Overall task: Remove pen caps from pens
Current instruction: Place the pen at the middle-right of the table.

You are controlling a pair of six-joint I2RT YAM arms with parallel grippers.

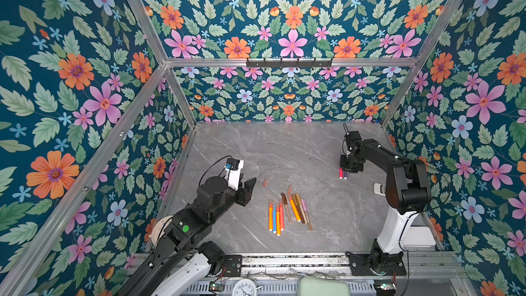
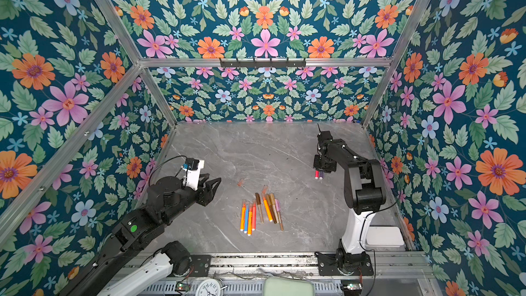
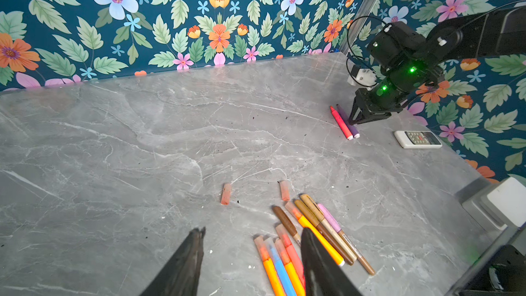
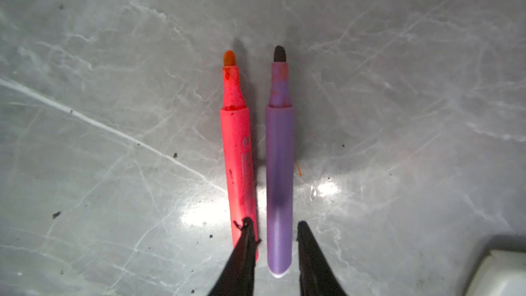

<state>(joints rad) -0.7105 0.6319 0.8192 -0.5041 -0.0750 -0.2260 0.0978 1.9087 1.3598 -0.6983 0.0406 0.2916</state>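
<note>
Fingertips (image 4: 244, 237) of the right claw (image 4: 275, 222) stand apart on either side of the purple pen (image 4: 280, 152), with a sliver of table (image 4: 113, 81) showing on each side, so the claw is open and grips nothing. One fingertip overlaps the edge of the red pen (image 4: 237, 143), which lies just beside the purple one and parallel to it. Only the right wrist view shows that both pens are uncapped, with bare felt tips. In both top views just their rear ends stick out from under the claw (image 1: 343, 173).

The right arm rises from its base, bends at the elbow and points its wrist down at the table.

This pair lies well apart from the pile of pens (image 3: 299, 237), nine with their caps on. Two loose caps (image 3: 226, 194) (image 3: 284, 190) rest just beyond the pile's capped ends, clear in the left wrist view and faint in the top views.

The left claw (image 3: 252, 230) is partly open and empty, off to one side of the pile. Its arm reaches forward, high over the table.

The remote (image 3: 417, 139) lies farther from the pile than the pair. In a top view (image 1: 379, 188) the right arm half hides it.
</note>
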